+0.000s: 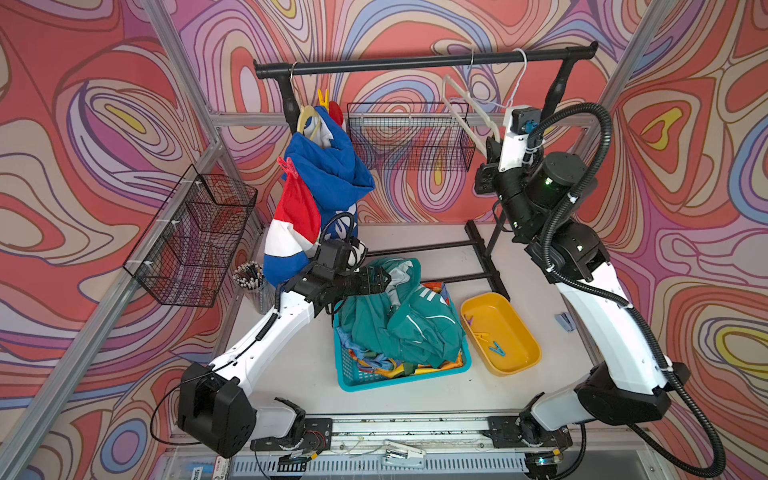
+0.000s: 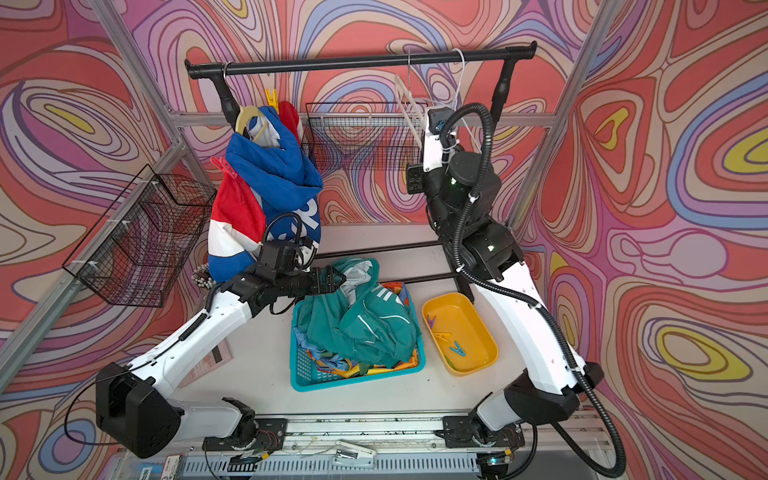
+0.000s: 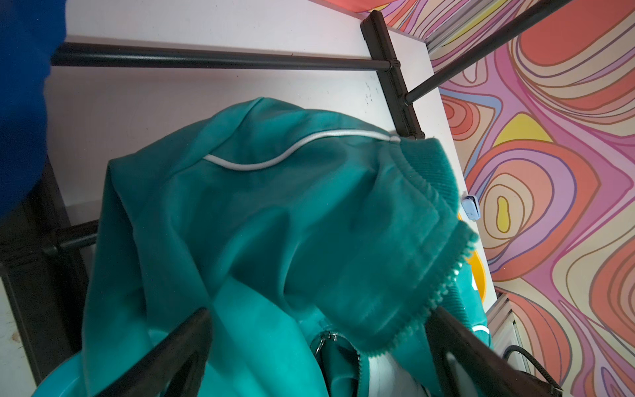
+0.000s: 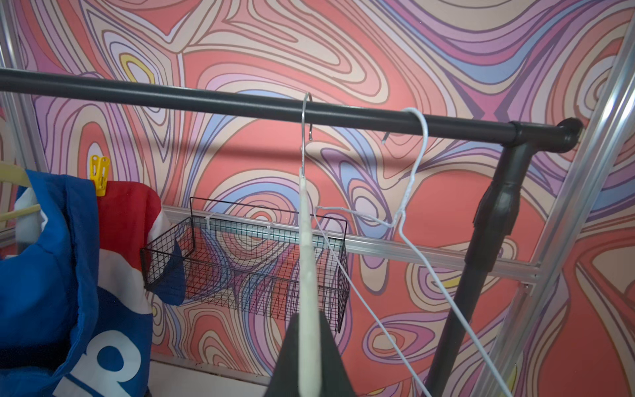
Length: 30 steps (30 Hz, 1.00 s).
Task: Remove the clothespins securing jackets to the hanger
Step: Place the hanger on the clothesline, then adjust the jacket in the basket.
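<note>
A blue jacket (image 1: pixel 328 174) with red and white bands hangs on a cream hanger (image 1: pixel 307 118) at the rail's left end. A yellow clothespin (image 1: pixel 323 97) (image 4: pixel 99 175) is clipped at its top and a red clothespin (image 1: pixel 289 166) on its near shoulder. The teal jacket (image 1: pixel 407 320) (image 3: pixel 275 213) lies heaped in a teal basket (image 1: pixel 361 380) over the rainbow jacket (image 1: pixel 434 289). My left gripper (image 1: pixel 384 280) (image 3: pixel 321 311) hovers open just over the teal fabric. My right gripper (image 1: pixel 491 143) (image 4: pixel 309 319) is shut on a bare cream hanger (image 4: pixel 305 247) that hangs from the rail (image 1: pixel 415 62).
A yellow tray (image 1: pixel 519 361) right of the basket holds loose purple, yellow and blue clothespins. A white wire hanger (image 4: pixel 412 178) hangs beside the cream one. Wire baskets (image 1: pixel 409 137) (image 1: pixel 195 237) are fixed to the back and left walls. Rack base bars (image 1: pixel 482 249) cross the table.
</note>
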{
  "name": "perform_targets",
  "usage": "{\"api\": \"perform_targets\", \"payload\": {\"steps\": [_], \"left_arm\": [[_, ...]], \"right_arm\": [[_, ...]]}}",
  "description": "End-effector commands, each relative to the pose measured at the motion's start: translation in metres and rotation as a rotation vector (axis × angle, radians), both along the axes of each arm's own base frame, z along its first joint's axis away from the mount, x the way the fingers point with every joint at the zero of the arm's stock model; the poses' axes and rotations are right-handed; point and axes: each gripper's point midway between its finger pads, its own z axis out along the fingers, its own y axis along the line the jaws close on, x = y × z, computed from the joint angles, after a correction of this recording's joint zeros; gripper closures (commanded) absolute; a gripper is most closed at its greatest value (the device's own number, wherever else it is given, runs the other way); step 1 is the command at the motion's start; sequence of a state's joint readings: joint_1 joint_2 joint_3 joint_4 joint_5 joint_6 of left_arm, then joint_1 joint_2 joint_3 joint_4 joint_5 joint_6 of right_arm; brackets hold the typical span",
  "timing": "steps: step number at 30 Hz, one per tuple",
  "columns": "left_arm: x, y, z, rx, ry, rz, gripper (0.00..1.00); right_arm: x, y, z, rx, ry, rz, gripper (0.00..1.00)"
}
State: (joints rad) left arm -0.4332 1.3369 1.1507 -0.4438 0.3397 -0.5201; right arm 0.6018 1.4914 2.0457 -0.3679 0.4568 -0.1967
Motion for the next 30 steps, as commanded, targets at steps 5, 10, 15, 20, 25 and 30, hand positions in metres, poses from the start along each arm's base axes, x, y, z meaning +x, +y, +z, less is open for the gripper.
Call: {"api": "perform_targets", "payload": {"steps": [5,10,15,20,25,30], "left_arm": [[-0.004,0.002,0.008,-0.004,-0.032,0.001,0.0],[-0.003,0.003,0.011,-0.002,-0.044,0.004,0.0],[0.004,0.006,0.008,0.026,-0.052,0.021,0.0],[0.013,0.004,0.002,0.06,-0.05,0.023,0.0],[0.021,-0.011,-0.001,0.048,-0.057,-0.019,0.0],[0.028,-0.026,-0.007,0.051,-0.061,-0.065,0.01]], "right_arm": [[-0.019,-0.006,-0.007,0.037,0.008,0.049,0.88],[-0.02,0.002,-0.04,-0.006,0.086,0.095,0.52],[-0.032,0.011,-0.098,-0.002,0.212,0.168,0.42],[-0.054,0.024,-0.171,0.009,0.352,0.231,0.39],[-0.07,0.042,-0.255,0.0,0.549,0.309,0.12],[-0.084,0.04,-0.328,0.029,0.709,0.312,0.1]]}}
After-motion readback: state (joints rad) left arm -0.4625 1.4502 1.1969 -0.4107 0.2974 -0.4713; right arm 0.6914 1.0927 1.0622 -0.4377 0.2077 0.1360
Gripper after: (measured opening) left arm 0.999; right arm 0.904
